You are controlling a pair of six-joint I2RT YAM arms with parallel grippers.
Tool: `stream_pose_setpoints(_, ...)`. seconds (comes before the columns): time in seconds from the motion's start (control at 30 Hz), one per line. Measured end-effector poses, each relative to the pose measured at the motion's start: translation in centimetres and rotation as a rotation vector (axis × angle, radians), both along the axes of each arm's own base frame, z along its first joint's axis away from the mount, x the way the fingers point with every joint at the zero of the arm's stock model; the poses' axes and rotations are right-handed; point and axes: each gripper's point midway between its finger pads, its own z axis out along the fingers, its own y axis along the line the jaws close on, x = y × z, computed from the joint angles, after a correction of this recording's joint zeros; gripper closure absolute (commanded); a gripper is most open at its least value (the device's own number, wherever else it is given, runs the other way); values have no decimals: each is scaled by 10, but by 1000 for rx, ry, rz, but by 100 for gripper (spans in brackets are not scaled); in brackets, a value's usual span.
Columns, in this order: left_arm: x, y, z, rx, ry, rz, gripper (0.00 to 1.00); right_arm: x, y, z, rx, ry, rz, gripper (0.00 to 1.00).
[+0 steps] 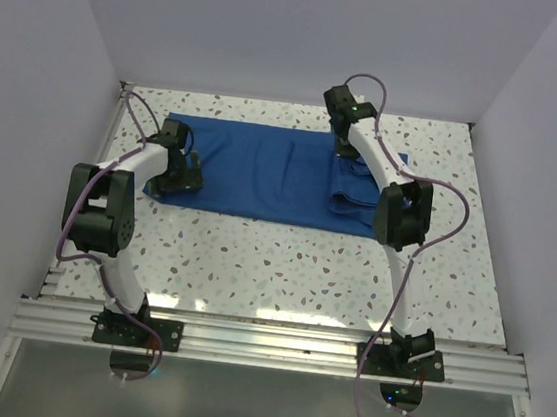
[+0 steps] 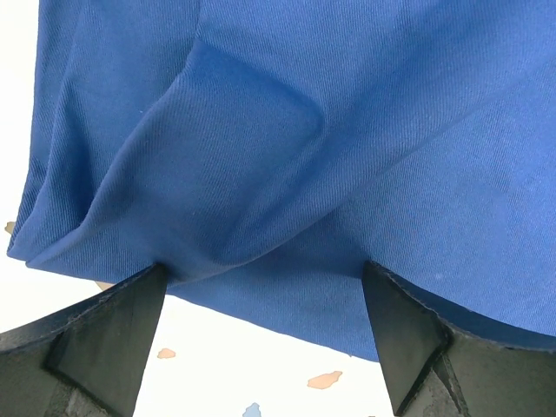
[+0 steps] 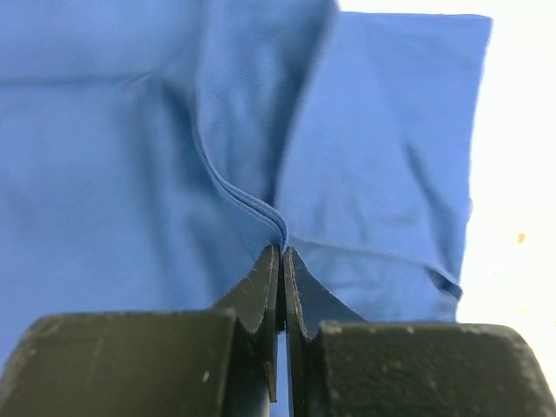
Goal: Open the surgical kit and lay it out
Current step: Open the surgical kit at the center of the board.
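Observation:
The surgical kit shows only as its royal-blue cloth wrap [image 1: 263, 172], lying partly spread across the far half of the table. My left gripper [image 1: 176, 179] stands open over the cloth's near left edge. In the left wrist view its jaws [image 2: 265, 269] straddle that edge, and the cloth [image 2: 347, 130] is rucked up in loose folds. My right gripper [image 1: 349, 148] is at the far right, above the bunched folds. In the right wrist view it [image 3: 282, 248] is shut on a raised hemmed fold of the cloth [image 3: 104, 156].
The speckled table [image 1: 282, 269] runs between white walls on three sides. A metal rail [image 1: 263, 343] with both arm bases lies along the near edge. Cables loop off both arms.

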Motion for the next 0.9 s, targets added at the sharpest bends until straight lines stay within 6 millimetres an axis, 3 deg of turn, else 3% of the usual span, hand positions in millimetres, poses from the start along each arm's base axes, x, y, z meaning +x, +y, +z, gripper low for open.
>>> stream_pose_setpoints(0.13,1,0,0,0,0,0,4,9,-40,12,-17,-27,-81,100)
stream_pose_setpoints(0.17,1,0,0,0,0,0,4,11,-55,14,-26,-32,-110,84)
stream_pose_setpoints(0.2,1,0,1,0,0,0,4,13,-67,16,-33,-39,-138,62)
stream_pose_setpoints(0.23,1,0,1,0,0,0,4,16,-84,17,-39,-47,-175,37)
stream_pose_setpoints(0.27,1,0,1,0,0,0,4,17,-100,20,-49,-53,-211,4)
stream_pose_setpoints(0.4,1,0,1,1,0,0,4,17,-153,31,-99,-75,-319,2)
stream_pose_setpoints(0.47,1,0,1,0,0,0,4,14,-165,35,-115,-78,-350,2)
stream_pose_setpoints(0.53,1,0,1,0,0,0,3,9,-166,39,-112,-80,-362,2)
stream_pose_setpoints(0.63,1,0,1,0,1,0,3,-6,-152,46,-69,-69,-340,2)
stream_pose_setpoints(0.73,1,0,1,-2,0,0,4,-23,-120,58,69,-73,-283,2)
stream_pose_setpoints(0.9,1,-1,1,-3,0,1,3,-46,-49,83,332,-98,-127,2)
